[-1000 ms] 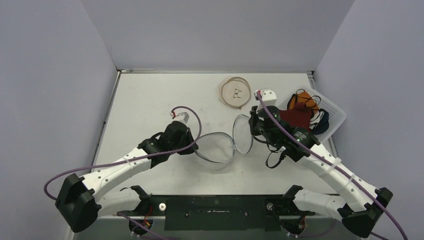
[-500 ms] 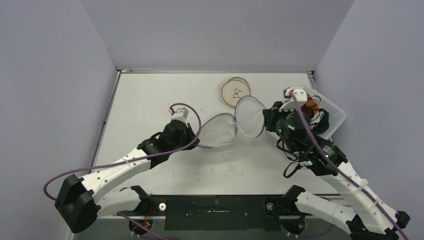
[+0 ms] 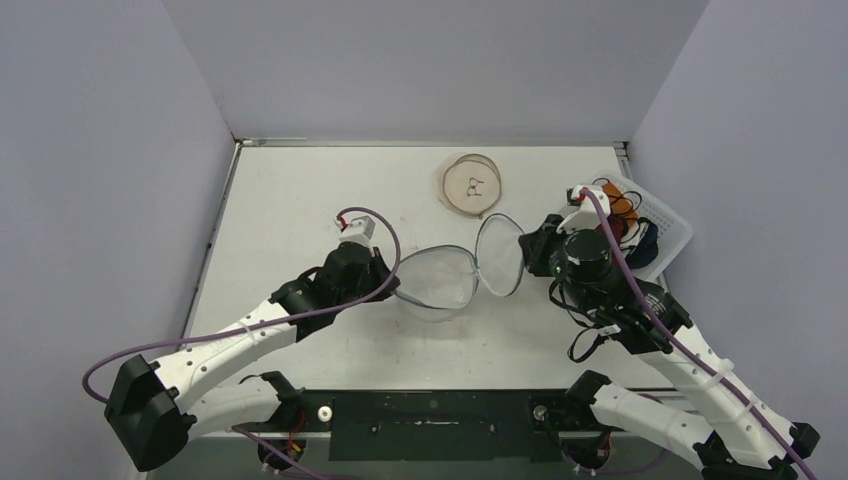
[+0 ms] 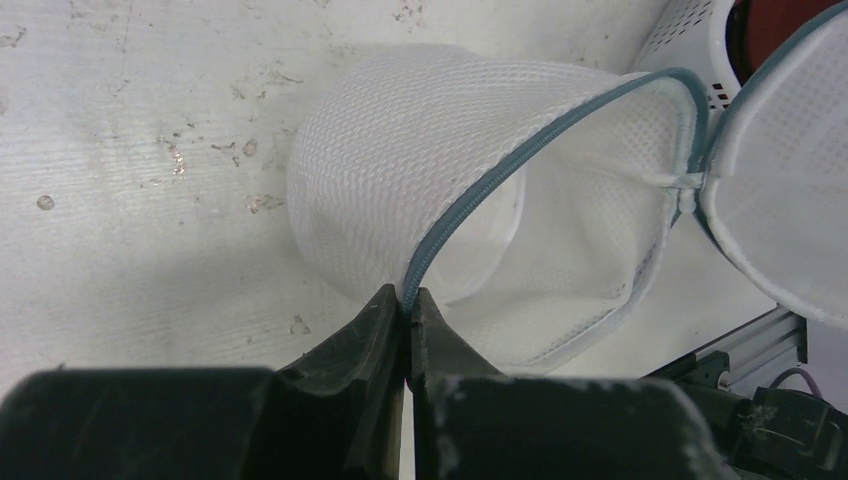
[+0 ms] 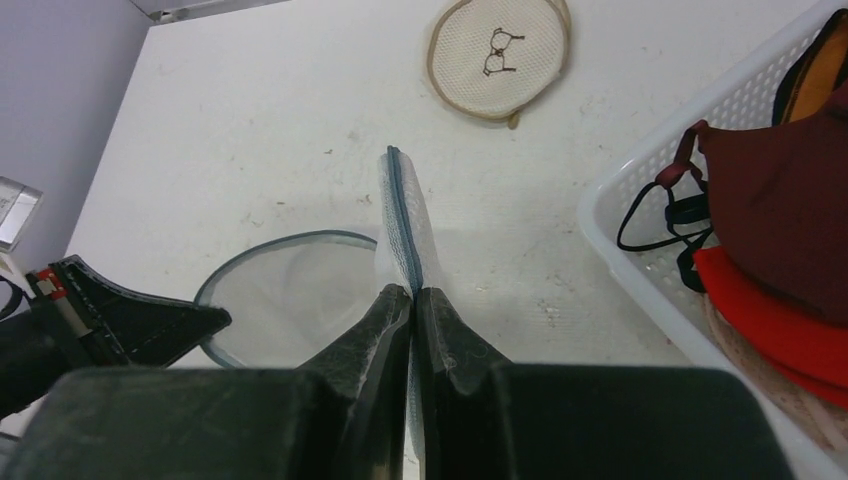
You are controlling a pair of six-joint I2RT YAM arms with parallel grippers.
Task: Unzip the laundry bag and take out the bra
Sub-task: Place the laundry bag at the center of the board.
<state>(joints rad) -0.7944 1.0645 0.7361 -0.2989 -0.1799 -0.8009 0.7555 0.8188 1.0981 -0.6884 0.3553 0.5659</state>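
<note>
The laundry bag is white mesh with a blue-grey zipper rim and hangs open in two round halves joined at a hinge. Its inside looks empty in the left wrist view. My left gripper is shut on the rim of the left half. My right gripper is shut on the rim of the right half, held on edge. A dark red bra lies with other bras in the white basket to the right.
A round beige mesh bag lies at the back of the table. The basket stands at the right edge, close to my right arm. Grey walls close in the table on three sides.
My right gripper moved the right half of the bag a little to the right and up. The bag has spread open wider. My left gripper has barely moved.
</note>
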